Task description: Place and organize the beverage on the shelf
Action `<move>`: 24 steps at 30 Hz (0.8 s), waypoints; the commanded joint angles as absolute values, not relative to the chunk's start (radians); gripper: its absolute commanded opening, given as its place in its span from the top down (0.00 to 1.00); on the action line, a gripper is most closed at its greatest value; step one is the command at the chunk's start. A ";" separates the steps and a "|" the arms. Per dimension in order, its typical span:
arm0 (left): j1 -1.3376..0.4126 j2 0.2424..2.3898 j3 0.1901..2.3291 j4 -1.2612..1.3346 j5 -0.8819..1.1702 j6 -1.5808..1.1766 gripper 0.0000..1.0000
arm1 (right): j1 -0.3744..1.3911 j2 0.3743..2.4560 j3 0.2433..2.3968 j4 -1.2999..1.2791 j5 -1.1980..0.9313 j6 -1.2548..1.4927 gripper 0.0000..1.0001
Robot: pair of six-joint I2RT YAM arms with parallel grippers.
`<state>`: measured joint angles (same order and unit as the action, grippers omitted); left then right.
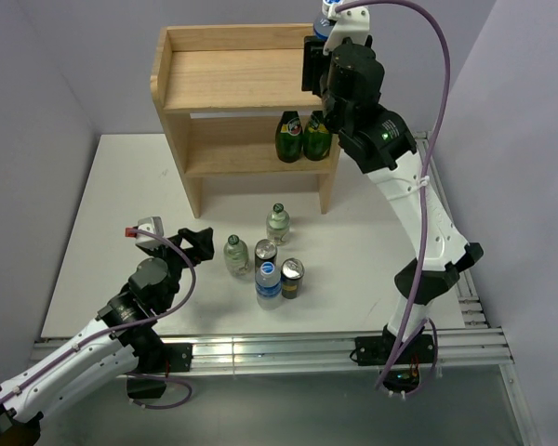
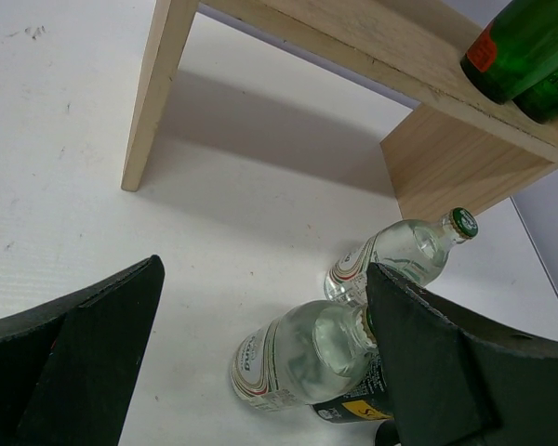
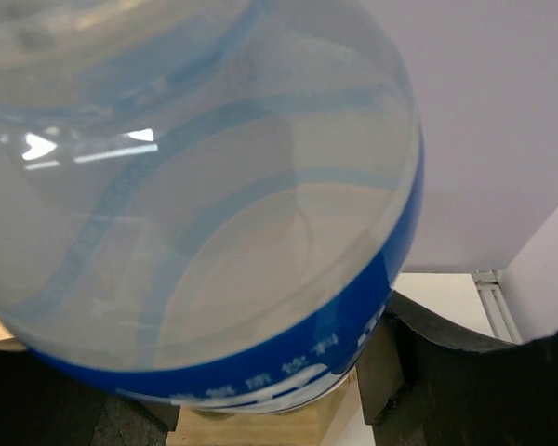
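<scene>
The water bottle (image 3: 214,186) is thin, slick plastic and, if full, fairly heavy. It is clamped round its labelled body in the right gripper (image 1: 318,54), above the shelf's (image 1: 232,79) top right corner. Grip firmly without crushing. The left gripper (image 1: 193,243) gapes wide and empty beside 1 glass bottle (image 2: 298,358).

White characters on water bottle (image 3: 260,376) label, glass bottle (image 2: 293,358) label print, none legible

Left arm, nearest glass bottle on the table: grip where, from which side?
Round the body of the glass bottle, below the neck, from the left arm's side: it stands upright, the table there is bare, and a can crowds its far side. Left gripper is open.
</scene>
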<state>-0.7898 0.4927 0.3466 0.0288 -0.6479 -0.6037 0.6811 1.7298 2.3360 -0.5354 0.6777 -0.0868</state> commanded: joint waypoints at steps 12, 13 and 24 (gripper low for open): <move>-0.793 0.499 0.348 0.037 -0.644 -0.611 0.03 | 0.575 1.718 2.343 -0.344 0.560 -0.012 1.00; -0.793 0.499 0.348 0.037 -0.644 -0.611 0.03 | 0.571 1.720 2.335 -0.344 0.557 -0.008 1.00; -0.793 0.502 0.353 0.034 -0.647 -0.611 0.03 | 0.531 1.750 2.276 -0.337 0.554 0.054 0.94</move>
